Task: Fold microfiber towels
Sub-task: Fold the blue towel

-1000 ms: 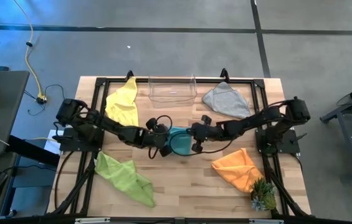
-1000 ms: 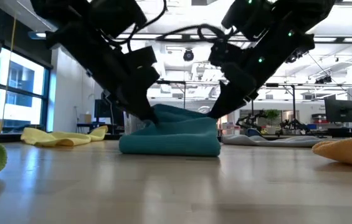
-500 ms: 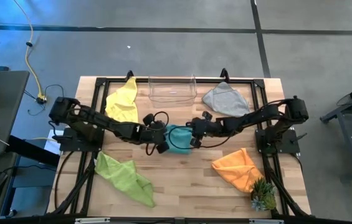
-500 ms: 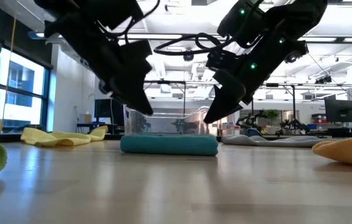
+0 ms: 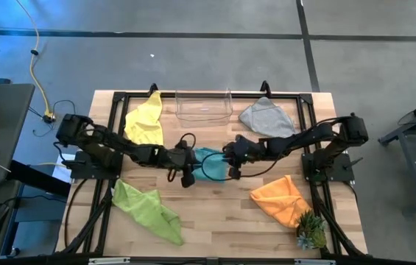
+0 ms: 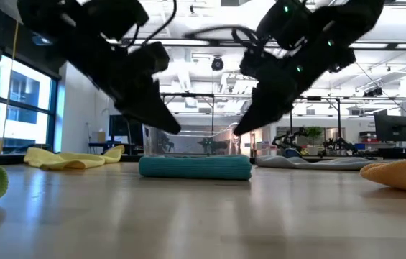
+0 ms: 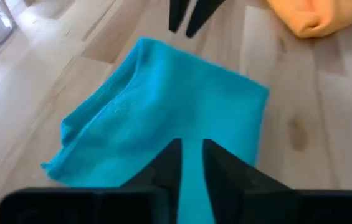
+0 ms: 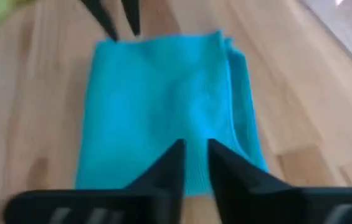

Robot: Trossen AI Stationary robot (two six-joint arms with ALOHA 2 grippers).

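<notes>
Teal towel [image 5: 210,163]: folded flat, table centre, between my two grippers. Left gripper [image 7: 190,163]: just above its edge, fingers narrowly apart, empty. Right gripper [image 8: 195,163]: above the opposite edge, fingers narrowly apart, empty. Clear bin [image 5: 203,104]: behind.

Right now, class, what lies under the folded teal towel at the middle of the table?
The teal towel lies flat on the bare wooden table. Anything between its folded layers is hidden.
</notes>
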